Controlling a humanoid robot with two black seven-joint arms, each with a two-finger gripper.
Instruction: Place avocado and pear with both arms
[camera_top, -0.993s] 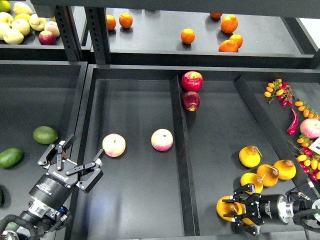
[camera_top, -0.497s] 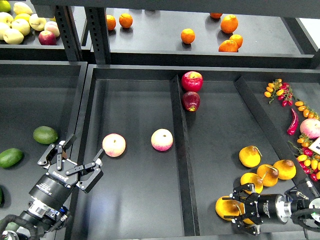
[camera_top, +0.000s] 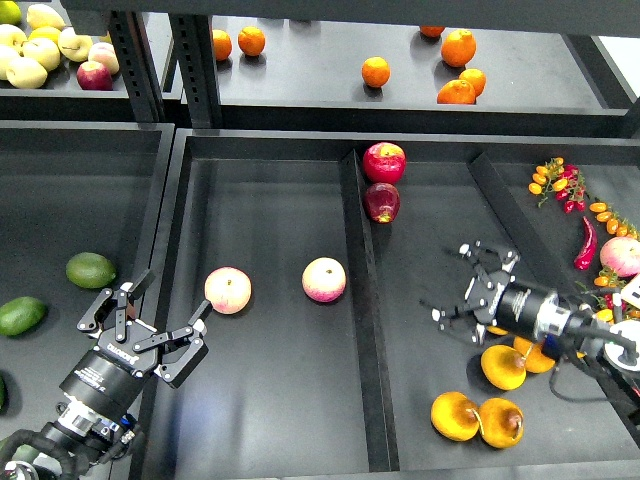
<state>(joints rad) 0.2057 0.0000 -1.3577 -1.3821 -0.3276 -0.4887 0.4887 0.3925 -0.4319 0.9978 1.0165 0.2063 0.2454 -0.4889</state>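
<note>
Nearest the camera, two pears sit by the centre divider (camera_top: 362, 330), the left pear (camera_top: 455, 415) touching its neighbour (camera_top: 501, 422) just right of the divider's near end. Left of the divider, the left tool (camera_top: 143, 324) hangs spread wide, holding nothing. Beyond it lies the dark avocado (camera_top: 20, 315), far left of the divider. Right of the divider, the right tool (camera_top: 462, 283) gapes empty above another pear (camera_top: 502, 366).

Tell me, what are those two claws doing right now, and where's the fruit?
Left gripper open, empty, beside the tray edge. Right gripper open, empty, above the pears. Nearest pear on the tray. Avocado untouched, far left. Nothing in the way.
</note>
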